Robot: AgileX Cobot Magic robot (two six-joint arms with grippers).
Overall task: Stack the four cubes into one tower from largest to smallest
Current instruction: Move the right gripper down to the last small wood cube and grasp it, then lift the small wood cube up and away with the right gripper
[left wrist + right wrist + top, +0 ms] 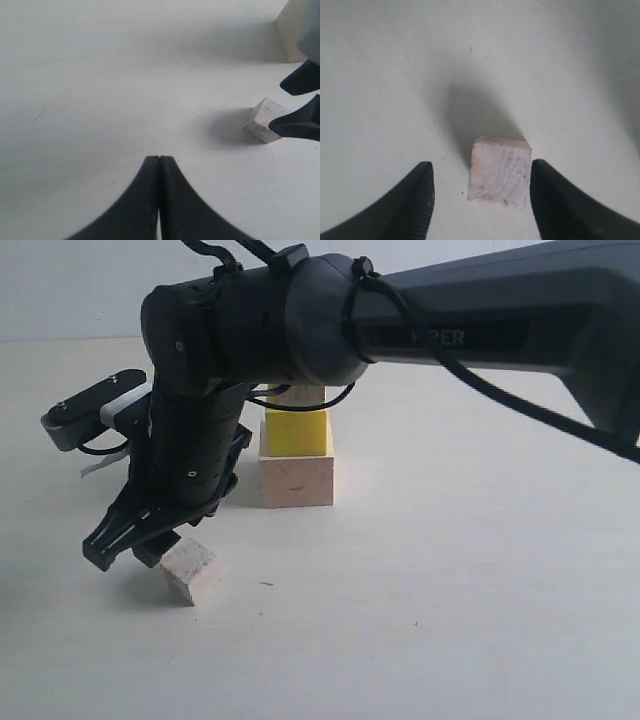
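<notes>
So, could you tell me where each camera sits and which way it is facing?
Exterior: raised above the table, facing down across it at a slant at the right gripper over the smallest cube, three-cube stack behind; the right arm shows.
Left wrist: behind the shut left gripper, facing along the table towards that cube; own fingers show.
Right wrist: facing down on the cube, between its own open fingers.
Shared: all three show the smallest cube.
</notes>
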